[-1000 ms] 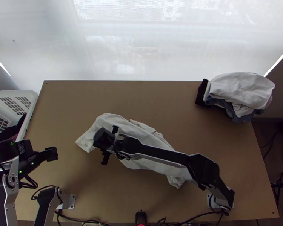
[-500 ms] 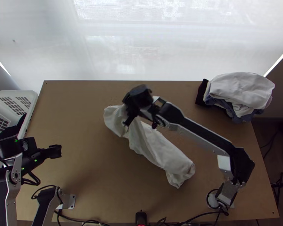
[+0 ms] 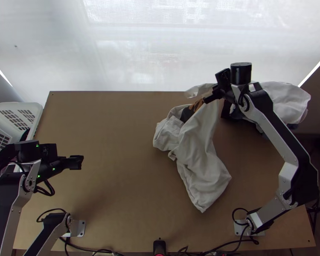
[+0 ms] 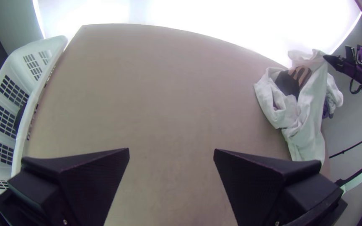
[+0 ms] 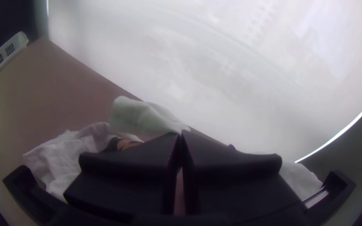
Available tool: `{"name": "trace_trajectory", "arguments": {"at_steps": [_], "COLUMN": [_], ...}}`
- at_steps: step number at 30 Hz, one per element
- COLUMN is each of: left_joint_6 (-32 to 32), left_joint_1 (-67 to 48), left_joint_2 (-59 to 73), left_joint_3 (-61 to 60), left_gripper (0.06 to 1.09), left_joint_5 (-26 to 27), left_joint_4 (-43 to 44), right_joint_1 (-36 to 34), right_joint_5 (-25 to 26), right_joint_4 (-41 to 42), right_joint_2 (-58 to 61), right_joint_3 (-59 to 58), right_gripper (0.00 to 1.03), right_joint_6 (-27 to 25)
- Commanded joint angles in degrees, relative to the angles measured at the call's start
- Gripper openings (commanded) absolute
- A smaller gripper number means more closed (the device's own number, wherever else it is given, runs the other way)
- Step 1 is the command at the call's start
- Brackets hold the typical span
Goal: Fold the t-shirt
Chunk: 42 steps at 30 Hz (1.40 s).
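In the top view my right pincer (image 3: 208, 100) is above the table's far side, right of the middle, closed on a raised part of the white t-shirt (image 3: 202, 166). I can't make out whether I have a sleeve, a hem or something else. The cloth hangs from my grip, with a loose flap to one side, and its lower part lies bunched on the table (image 3: 113, 128). A dark and orange print (image 3: 193, 110) peeks out, partly tucked in folds. My right arm covers part of the clothes pile (image 3: 279, 100). My left pincer (image 3: 78, 162) is above the table's left side, seen edge-on; the basket (image 3: 37, 117) beside it is cut off by the view's edge, its dark contents partly covered.

In the left wrist view my left pincer (image 4: 171, 149) is spread wide, with bare table between its fingers. One finger hides the t-shirt's lower end, while the raised part meets my right pincer farther off.

In the right wrist view the fingertips of my right pincer (image 5: 181, 132) are together, with white cloth pinched at their tips. My fingers block much of the shirt, and the print is mostly covered. Pale cloth past the other finger is too cut off to name.
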Motion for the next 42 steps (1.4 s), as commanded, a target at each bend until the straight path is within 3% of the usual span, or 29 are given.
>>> {"name": "trace_trajectory", "arguments": {"at_steps": [1, 12, 13, 17, 19, 31, 42], "left_joint_6": [0.08, -0.62, -0.53, 0.08, 0.08, -1.15, -3.61], "left_joint_1": [-6.07, -19.78, -21.36, -27.42, -30.06, -43.33, -44.21], "left_joint_2": [5.61, 16.42, 18.09, 25.83, 30.66, 57.55, 67.49], "left_joint_3": [-0.13, 1.89, 2.42, 5.32, 8.13, 26.59, 38.63], "left_gripper": [1.04, 1.04, 1.04, 1.04, 1.04, 1.04, 1.04], "left_joint_5": [0.01, -0.25, -0.52, -2.63, -3.59, -6.85, -8.69], "left_joint_4": [4.77, 12.33, 13.38, 18.22, 20.24, 25.42, 25.86], "right_joint_1": [-9.5, -18.73, -19.08, -19.52, -19.08, -9.67, -4.84], "right_joint_5": [-0.57, -0.66, -0.66, -0.66, -0.75, -2.33, -2.33], "right_joint_4": [1.39, 1.66, 1.57, 1.57, 0.07, -10.56, -15.31], "right_joint_2": [-0.48, -0.83, -1.53, -6.89, -10.06, -30.54, -35.81], "right_joint_3": [-5.39, -9.7, -10.31, -13.04, -13.92, -24.99, -31.06], "right_gripper": [0.03, 0.03, 0.1, 0.83, 0.99, 0.98, 0.98], "right_joint_6": [1.33, 8.89, 9.32, 13.19, 13.89, 13.46, 10.64]}}
